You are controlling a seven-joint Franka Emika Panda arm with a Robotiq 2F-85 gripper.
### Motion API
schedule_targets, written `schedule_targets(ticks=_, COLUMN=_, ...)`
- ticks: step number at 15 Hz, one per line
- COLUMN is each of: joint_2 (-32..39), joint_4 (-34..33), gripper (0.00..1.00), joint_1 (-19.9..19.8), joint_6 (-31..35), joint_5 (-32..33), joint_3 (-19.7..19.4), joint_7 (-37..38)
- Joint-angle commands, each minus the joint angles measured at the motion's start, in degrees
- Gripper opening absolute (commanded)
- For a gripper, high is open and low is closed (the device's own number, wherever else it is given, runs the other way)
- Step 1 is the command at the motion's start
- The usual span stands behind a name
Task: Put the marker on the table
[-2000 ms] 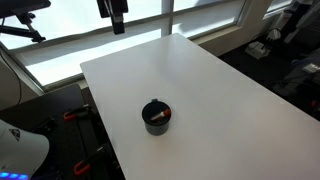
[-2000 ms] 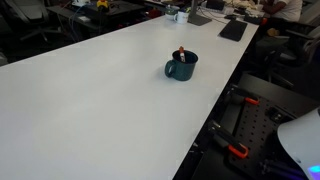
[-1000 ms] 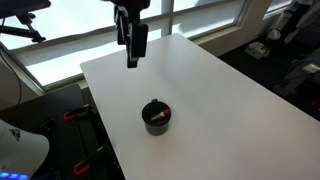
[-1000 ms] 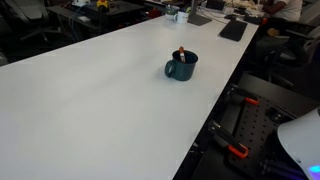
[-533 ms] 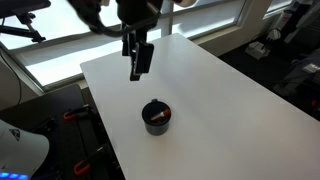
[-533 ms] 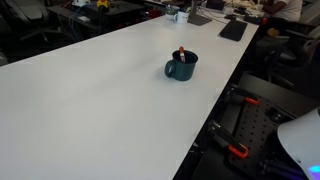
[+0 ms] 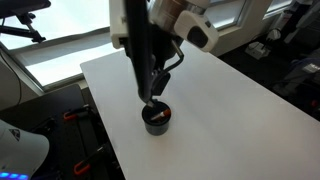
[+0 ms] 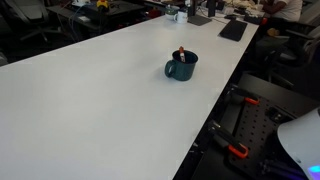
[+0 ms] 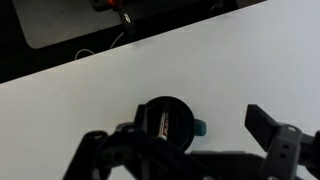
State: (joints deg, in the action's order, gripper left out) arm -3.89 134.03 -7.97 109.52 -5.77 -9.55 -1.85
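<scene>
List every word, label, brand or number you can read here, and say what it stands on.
No text can be read in any view.
On the marker in the dark cup: a pale marking, too blurred to read.
On the table: plain white, nothing printed.

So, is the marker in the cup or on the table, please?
In the cup: the marker pokes its reddish tip above the rim.

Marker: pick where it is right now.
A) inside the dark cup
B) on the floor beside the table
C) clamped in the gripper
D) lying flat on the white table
A: in an exterior view the marker pokes up out of the dark cup, and the gripper hovers just above the cup, open.
</scene>
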Motion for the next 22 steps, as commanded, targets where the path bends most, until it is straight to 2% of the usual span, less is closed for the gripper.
schedule_targets(ticks=1, joint_2=1.21, joint_4=-0.68, gripper=1.00, joint_1=-0.38, joint_6=-0.09, joint_5=-0.20, joint_3=0.18, joint_7=-0.02)
schedule_targets(ticks=11, joint_2=6.81, joint_4=-4.12, gripper=1.00, joint_1=-0.65, joint_6=-0.69, joint_5=-0.88, joint_3=0.10, joint_7=0.34)
schedule_targets(ticks=22, joint_2=18.19, joint_4=-14.67, gripper=1.00, joint_1=-1.26, joint_6=-3.56, joint_5=-1.57, joint_3=0.53, joint_7=0.32)
